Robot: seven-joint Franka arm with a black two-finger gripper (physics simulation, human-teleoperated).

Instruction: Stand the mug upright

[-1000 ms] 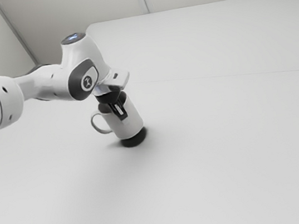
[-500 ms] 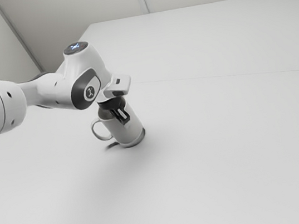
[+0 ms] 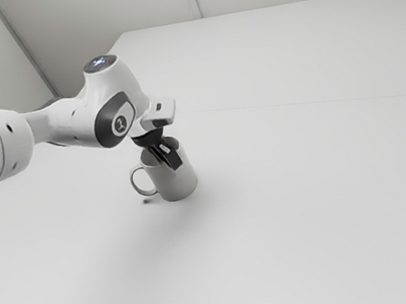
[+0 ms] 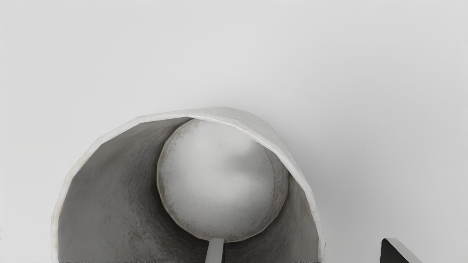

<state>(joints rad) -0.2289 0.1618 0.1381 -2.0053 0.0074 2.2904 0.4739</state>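
Observation:
The pale grey mug (image 3: 177, 182) stands nearly upright on the table in the exterior view, its handle toward that view's left. My gripper (image 3: 171, 157) is at the mug's mouth, tilted, reaching down over the rim. In the wrist view I look into the mug (image 4: 219, 175), down to its round bottom. The gripper (image 4: 299, 250) is open there: one finger is inside the mug and the other outside, with the mug's wall between them and space beside it. The handle is hidden in the wrist view.
A white table (image 3: 290, 223) spreads around the mug. Behind it rises a pale panel (image 3: 273, 57) with walls beyond. The arm comes in from the exterior view's left, above the table.
The mug has gone from leaning with its base edge raised to nearly upright on the table. My gripper dipped slightly, then rose a little, and its fingers now stand apart across the rim.

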